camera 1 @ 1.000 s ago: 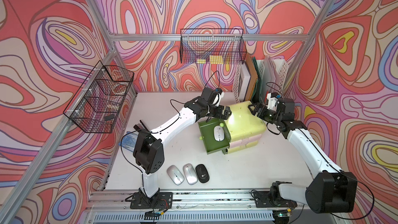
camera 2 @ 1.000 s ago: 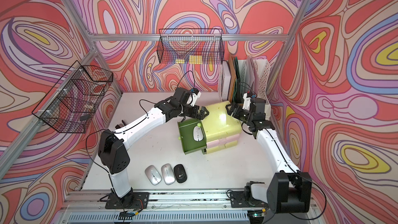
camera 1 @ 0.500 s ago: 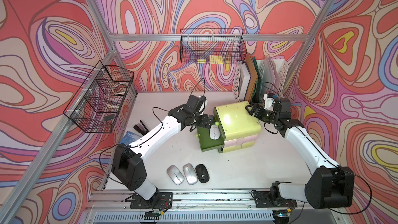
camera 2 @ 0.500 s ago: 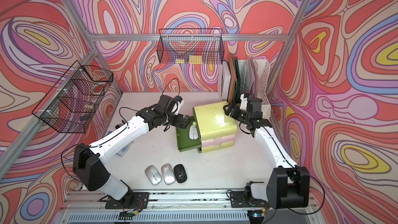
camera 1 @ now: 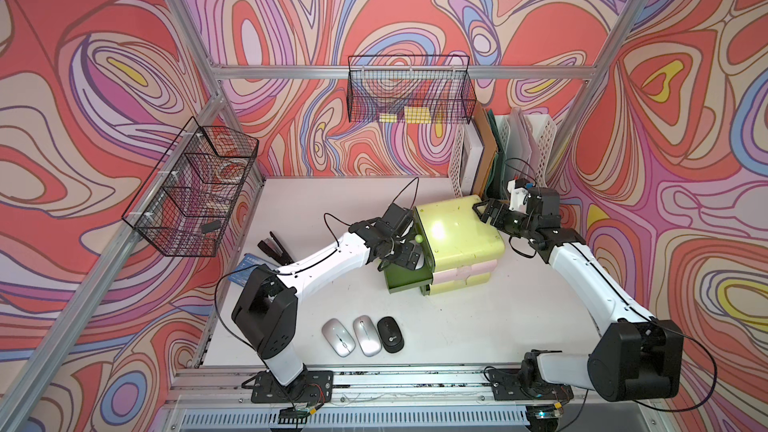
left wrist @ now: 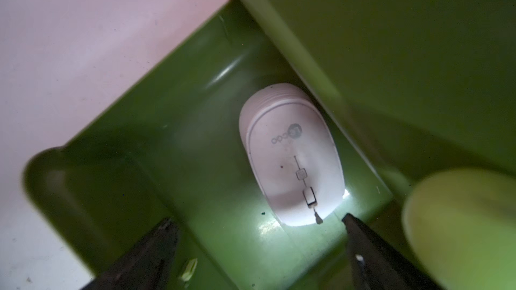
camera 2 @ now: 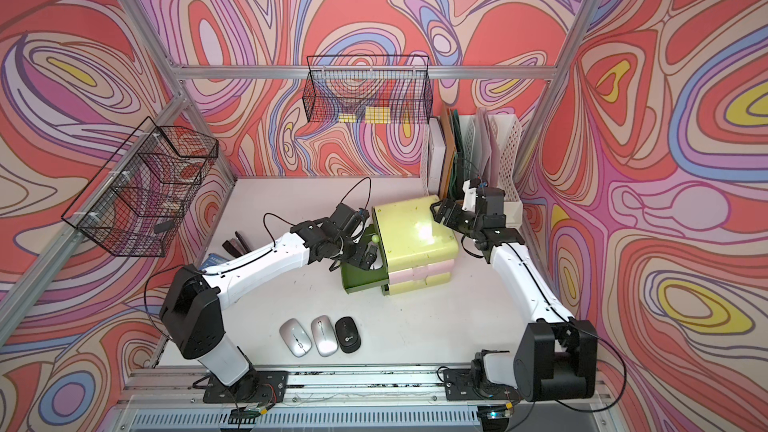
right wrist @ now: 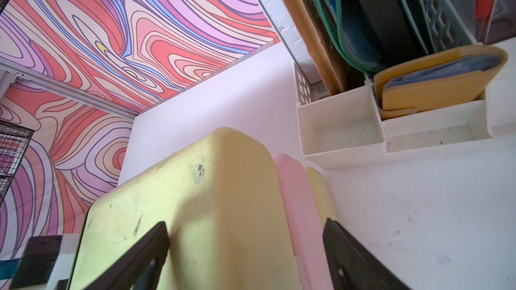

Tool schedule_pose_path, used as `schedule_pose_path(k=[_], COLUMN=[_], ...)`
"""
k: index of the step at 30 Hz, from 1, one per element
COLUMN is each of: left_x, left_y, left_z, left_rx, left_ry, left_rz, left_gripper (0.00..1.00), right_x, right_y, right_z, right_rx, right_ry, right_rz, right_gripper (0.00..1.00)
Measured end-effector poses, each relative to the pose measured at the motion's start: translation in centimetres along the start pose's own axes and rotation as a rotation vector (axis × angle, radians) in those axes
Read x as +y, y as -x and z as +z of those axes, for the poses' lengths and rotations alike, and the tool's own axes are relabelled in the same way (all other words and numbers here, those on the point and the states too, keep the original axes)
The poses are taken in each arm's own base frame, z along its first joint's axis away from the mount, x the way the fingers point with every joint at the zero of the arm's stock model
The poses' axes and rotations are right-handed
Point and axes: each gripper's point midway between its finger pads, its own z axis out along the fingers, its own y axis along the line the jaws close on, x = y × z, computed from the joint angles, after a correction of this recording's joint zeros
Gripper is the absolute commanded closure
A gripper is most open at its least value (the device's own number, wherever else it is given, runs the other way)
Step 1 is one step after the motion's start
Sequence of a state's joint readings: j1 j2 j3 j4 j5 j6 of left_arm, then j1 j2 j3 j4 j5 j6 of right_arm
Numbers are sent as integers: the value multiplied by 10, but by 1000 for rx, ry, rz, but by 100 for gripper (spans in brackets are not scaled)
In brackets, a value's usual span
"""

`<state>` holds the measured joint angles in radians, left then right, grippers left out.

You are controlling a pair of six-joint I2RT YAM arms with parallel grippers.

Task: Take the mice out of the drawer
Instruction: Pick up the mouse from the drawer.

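The wide-open left gripper (left wrist: 257,218) could clip the cabinet (left wrist: 391,51) overhang beside the centre-frame white mouse (left wrist: 290,157) and skid it deeper into the drawer (left wrist: 134,124).

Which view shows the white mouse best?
Left wrist view: the whole white mouse lies in the green drawer. In both top views the left arm covers it; the right wrist view misses it.

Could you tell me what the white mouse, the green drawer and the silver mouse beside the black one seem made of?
White mouse: likely matte plastic; dull, even surface.
Green drawer: probably glossy moulded plastic; bright highlights, rounded corners.
Silver mouse: metallic-look shell, painted plastic or metal unclear; bright sheen.
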<state>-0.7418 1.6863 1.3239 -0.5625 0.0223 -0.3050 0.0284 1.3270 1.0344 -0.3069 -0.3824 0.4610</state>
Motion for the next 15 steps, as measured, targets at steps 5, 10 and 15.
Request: schedule_pose_path(k=[5,10,15], left_x=[-9,-10,-9], left_y=[-2,5,11], left_z=[16,20,23], left_rx=[-58,-161,-234], left_ry=[-24,-32,-17], left_rz=[42,69,98], left_gripper=[3,3,3], right_x=[0,0,0], right_y=[0,1,2], right_z=[0,0,0], right_rx=[0,-4,-7], right_ry=[1,1,-1], right_rz=[-1,-5,-10], right_gripper=[10,10,10])
